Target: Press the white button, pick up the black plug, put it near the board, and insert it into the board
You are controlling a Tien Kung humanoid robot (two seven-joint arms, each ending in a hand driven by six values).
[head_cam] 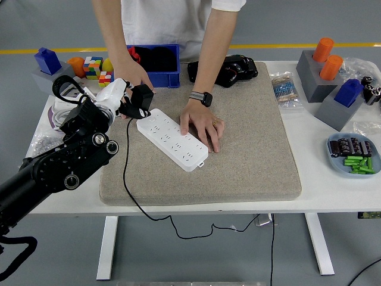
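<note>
Gripping the black plug point(140, 98) in its white fingers point(122, 105), the left hand point(113, 95) holds it just above the far-left end of the white board point(172, 137), the plug's black cable point(127, 173) trailing down over the grey mat point(250, 155) and off the surface point(333, 190). A person's hand point(203, 124) presses flat on the board's right end, while the person's other hand point(134, 72) sits just behind the plug.
</note>
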